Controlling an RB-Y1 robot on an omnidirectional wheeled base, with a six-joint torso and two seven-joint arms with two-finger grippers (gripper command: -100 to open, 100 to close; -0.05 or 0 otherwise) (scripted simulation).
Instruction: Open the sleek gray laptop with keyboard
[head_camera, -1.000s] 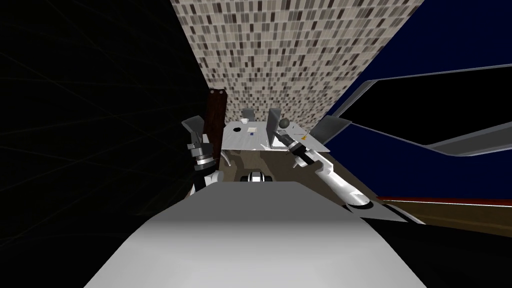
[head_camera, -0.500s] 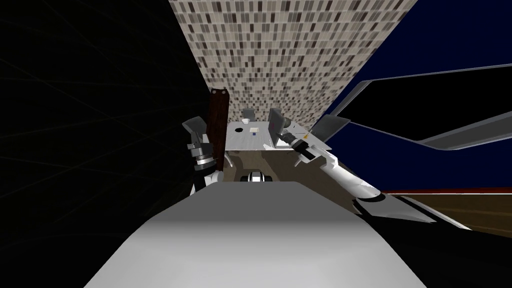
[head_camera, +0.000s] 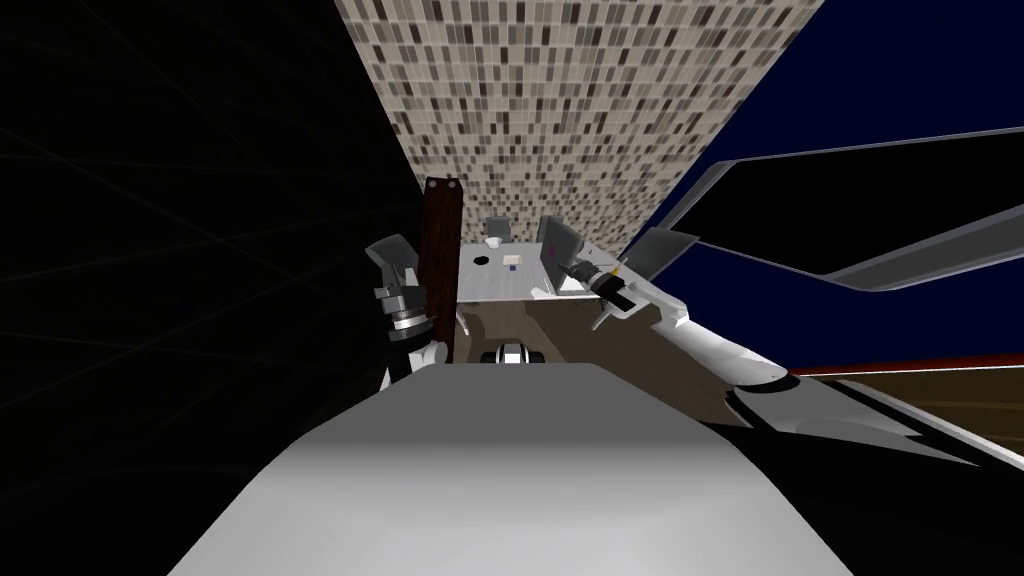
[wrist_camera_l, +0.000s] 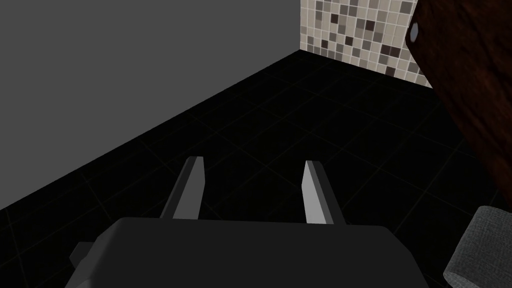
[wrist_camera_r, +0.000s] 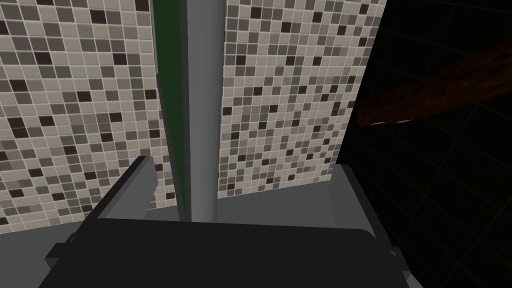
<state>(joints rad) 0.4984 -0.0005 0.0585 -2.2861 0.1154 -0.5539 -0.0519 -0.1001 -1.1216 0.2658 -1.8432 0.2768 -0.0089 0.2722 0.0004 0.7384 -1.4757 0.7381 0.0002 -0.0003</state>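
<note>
Right now the grey laptop (head_camera: 556, 250) sits toward the right of the worktop (head_camera: 500, 285), lid (wrist_camera_r: 202, 125) raised. The right jaws straddle that lid, spread wide; the left jaws hang open, empty, above dark floor.

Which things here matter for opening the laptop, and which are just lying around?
For the job:
laptop, lid raised
right gripper, open, astride the lid's edge
table under the laptop

Lying about:
small white thing
dark round thing
brown post
left gripper, open, beside the post
</note>
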